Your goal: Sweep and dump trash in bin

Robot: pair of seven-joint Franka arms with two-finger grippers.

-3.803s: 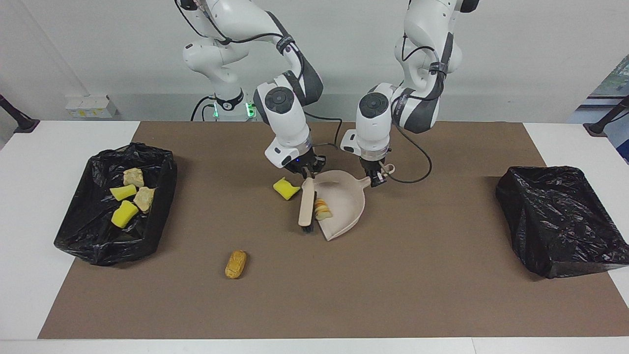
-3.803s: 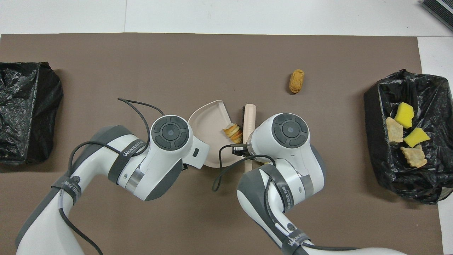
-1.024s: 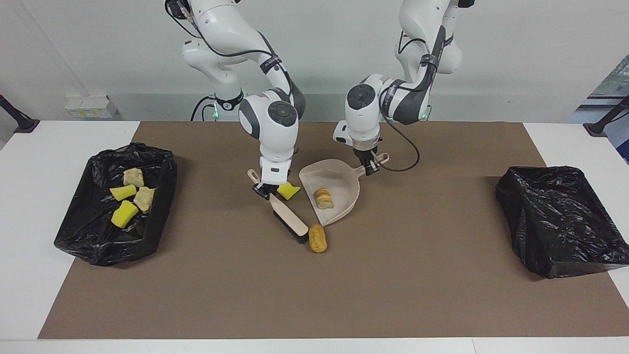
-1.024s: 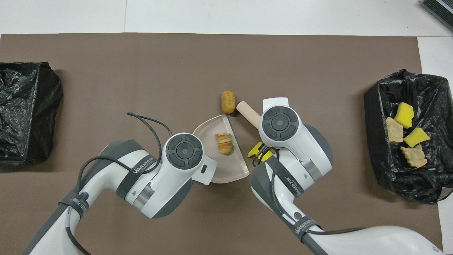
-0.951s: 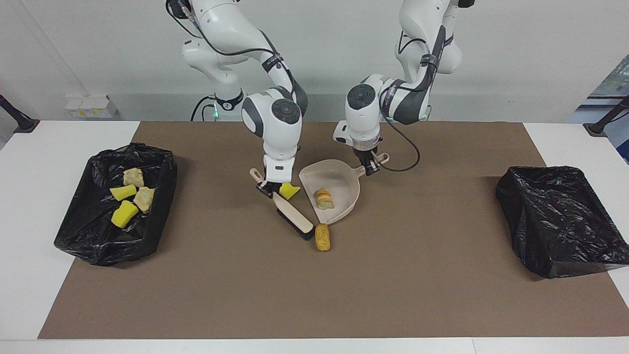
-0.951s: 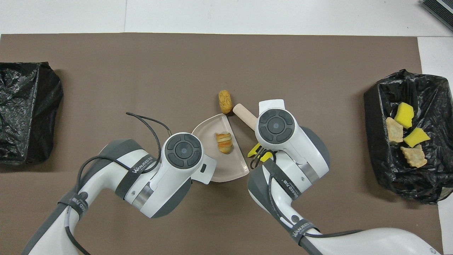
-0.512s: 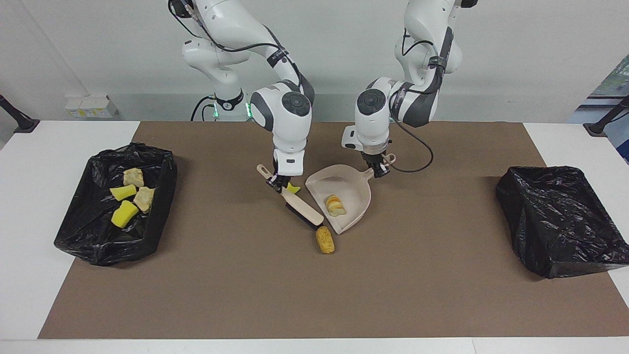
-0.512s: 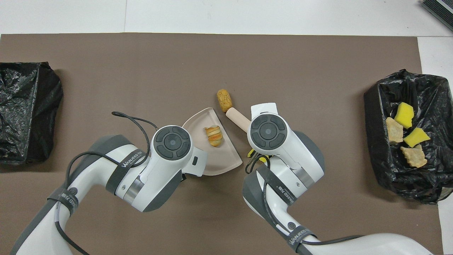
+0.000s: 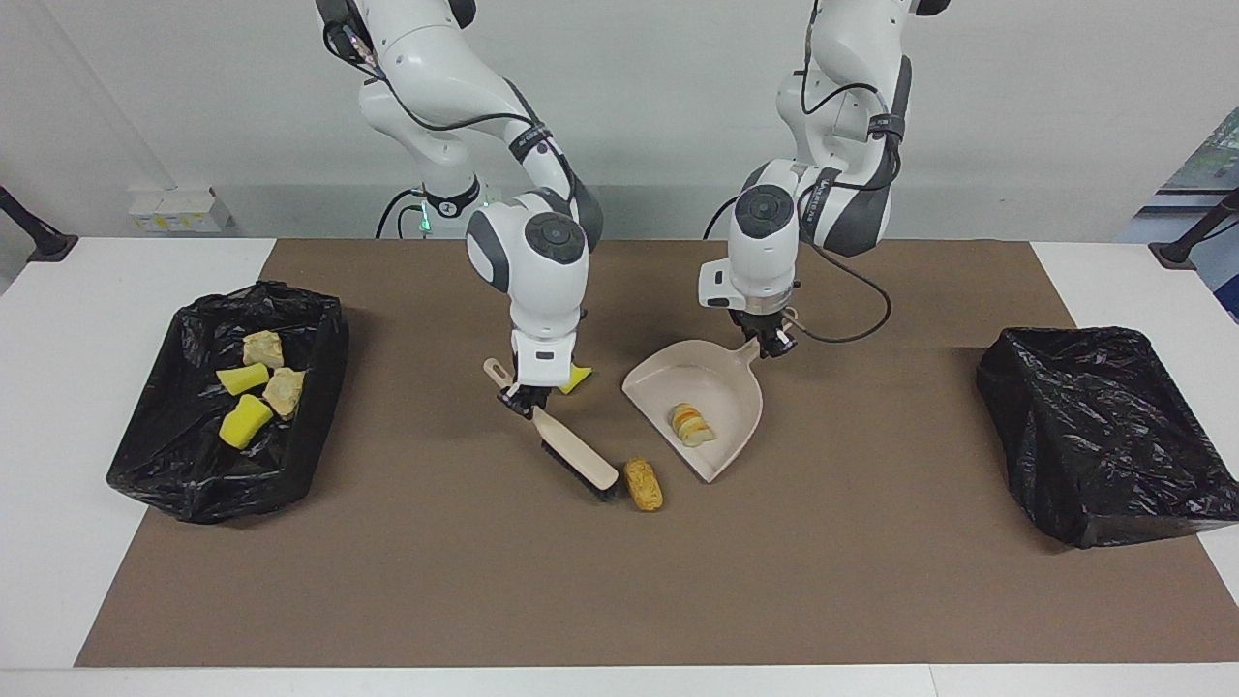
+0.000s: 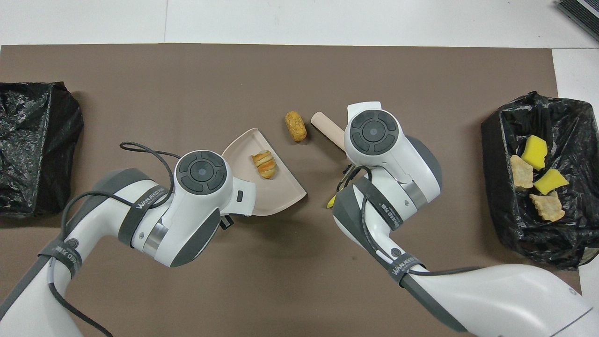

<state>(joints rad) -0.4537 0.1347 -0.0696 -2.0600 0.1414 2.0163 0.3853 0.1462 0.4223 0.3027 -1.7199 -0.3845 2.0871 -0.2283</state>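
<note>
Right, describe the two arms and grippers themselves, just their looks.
Both the left arm and right arm have glossy white rounded shells with dark grey joint sections, round grey caps at the wrists and black cables looping outside. Grey bands carry white lettering. The left gripper and right gripper are small and black.

From overhead, the right arm's wrist covers the brush (image 10: pixel 329 130) handle and all but a corner of the yellow sponge chunk (image 10: pixel 331 202); the left arm's wrist hides the dustpan (image 10: pixel 281 187) handle. Both grippers' fingers are hidden there. The emptier black bin (image 10: pixel 32 145) is cut off at the picture's edge.
</note>
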